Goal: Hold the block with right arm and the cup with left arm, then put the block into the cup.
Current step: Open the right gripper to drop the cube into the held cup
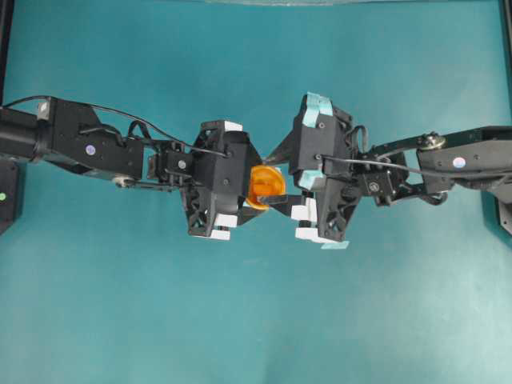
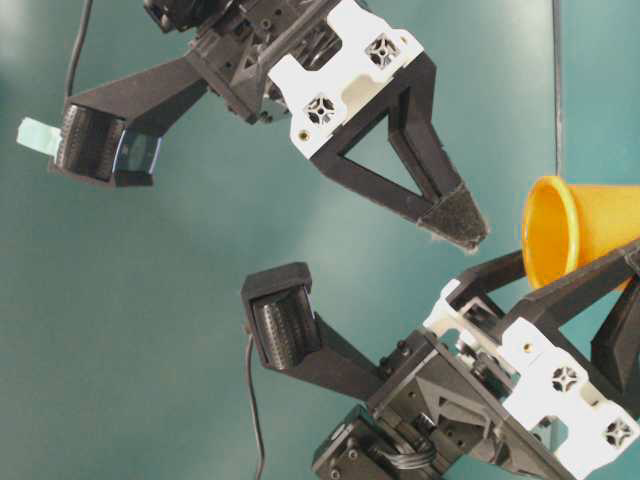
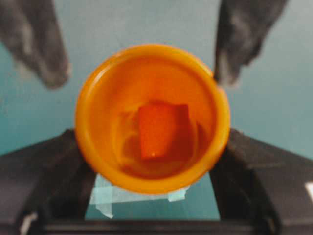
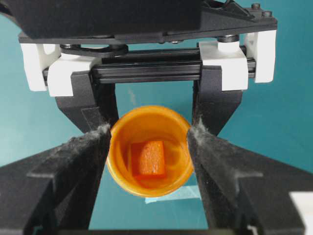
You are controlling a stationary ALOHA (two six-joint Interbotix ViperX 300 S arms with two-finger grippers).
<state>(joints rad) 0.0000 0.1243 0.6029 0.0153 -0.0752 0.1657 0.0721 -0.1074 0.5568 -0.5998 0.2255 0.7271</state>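
The yellow-orange cup [image 1: 262,190] hangs above the table between the two grippers. The orange block [image 3: 161,128] lies inside it, and also shows in the right wrist view [image 4: 150,157]. My left gripper [image 1: 242,189], the untaped one with the thin cable, is shut on the cup's sides [image 3: 98,122]. My right gripper [image 1: 276,182], with teal tape, is open and empty. Its fingertips [image 4: 102,134] stand either side of the cup's rim [image 4: 146,111]. In the table-level view the cup [image 2: 565,235] sits at the right edge, mouth turned toward the taped gripper's finger [image 2: 445,215].
A pale tape mark [image 3: 122,196] lies on the teal table under the cup, also in the right wrist view [image 4: 178,192]. The two arms reach in from the left [image 1: 72,140] and right [image 1: 456,164] edges. Dark posts stand at the table's sides.
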